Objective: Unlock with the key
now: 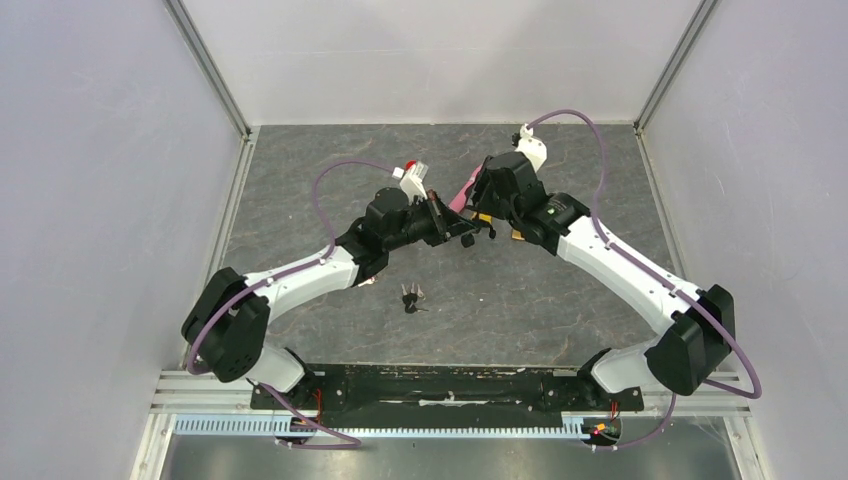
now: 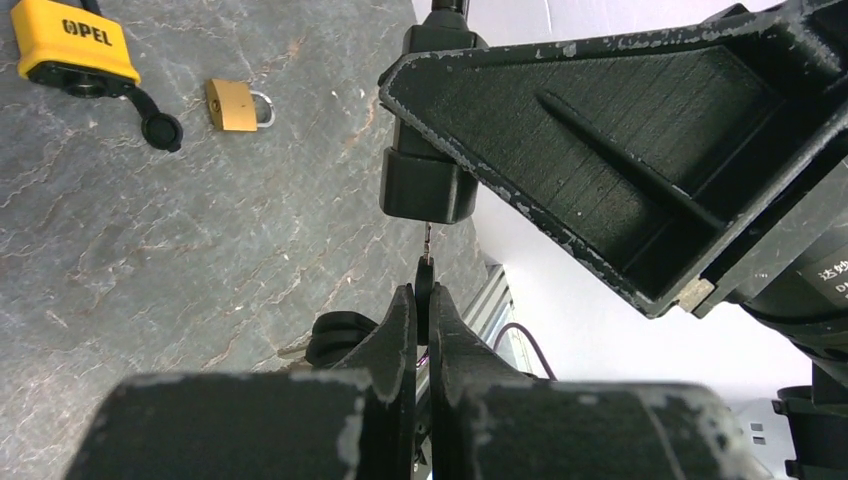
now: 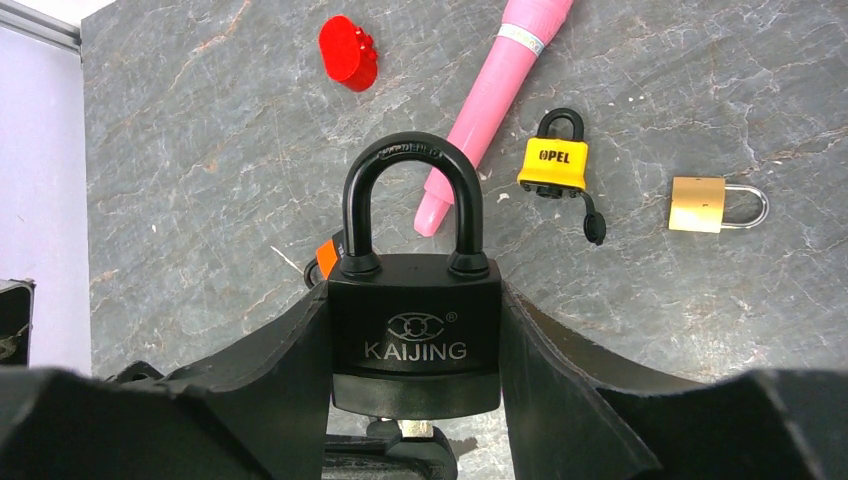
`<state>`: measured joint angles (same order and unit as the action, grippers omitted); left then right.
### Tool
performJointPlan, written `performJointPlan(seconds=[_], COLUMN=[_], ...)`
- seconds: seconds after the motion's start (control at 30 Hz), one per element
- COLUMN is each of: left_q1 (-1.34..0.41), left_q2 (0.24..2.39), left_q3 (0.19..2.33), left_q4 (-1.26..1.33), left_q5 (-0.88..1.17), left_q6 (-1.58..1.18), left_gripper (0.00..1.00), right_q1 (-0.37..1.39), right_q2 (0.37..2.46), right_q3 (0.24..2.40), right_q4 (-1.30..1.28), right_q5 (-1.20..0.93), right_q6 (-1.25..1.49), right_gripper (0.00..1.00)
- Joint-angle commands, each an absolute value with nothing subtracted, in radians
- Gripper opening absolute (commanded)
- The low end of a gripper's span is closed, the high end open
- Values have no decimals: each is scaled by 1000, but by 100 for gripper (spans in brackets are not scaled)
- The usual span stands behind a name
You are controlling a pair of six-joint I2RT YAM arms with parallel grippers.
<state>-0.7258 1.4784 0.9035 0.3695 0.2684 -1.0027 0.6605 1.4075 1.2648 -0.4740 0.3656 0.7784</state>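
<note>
Black padlock (image 3: 415, 340) gripped by right tool (image 3: 415, 290), left tool (image 2: 423, 300) pinching key (image 2: 425, 275), arms converging

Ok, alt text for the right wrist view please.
The right end effector grips a black KAIJING padlock, shackle closed. Behind it on the grey table lie a pink stick, a red cap, a yellow padlock and a brass padlock.

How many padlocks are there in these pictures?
3. A black padlock sits clamped between the right fingers; a yellow padlock and a small brass padlock lie on the table beyond it. The arms may hide others.
</note>
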Motion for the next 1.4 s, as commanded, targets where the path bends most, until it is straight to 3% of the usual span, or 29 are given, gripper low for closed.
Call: performJointPlan(seconds=[0.0, 0.37, 0.67, 0.87, 1.07, 1.37], left_q1=[-669, -620, -621, -598, -473, -479], left_q2=[1423, 1410, 1321, 1229, 1191, 1306], left_q3=[952, 887, 762, 706, 673, 720], left_q4=[576, 716, 682, 591, 535, 639], left_q5=[80, 193, 296, 371, 451, 523], left_q6=[-1040, -1120, -1105, -1081, -1142, -1257], left_gripper=[2, 3, 50, 66, 74, 74], right_q1=[749, 750, 728, 702, 696, 698], right_q2=[1389, 1390, 1450, 1452, 1423, 1376], right_q3=[1221, 1212, 1316, 1330, 1317, 1307], right_q4=[-524, -510, -610, -614, -584, -502], right_q5=[218, 199, 238, 234, 212, 82], right_q6=[807, 786, 702, 623, 370, 178], right_gripper=[0, 0, 0, 0, 0, 0])
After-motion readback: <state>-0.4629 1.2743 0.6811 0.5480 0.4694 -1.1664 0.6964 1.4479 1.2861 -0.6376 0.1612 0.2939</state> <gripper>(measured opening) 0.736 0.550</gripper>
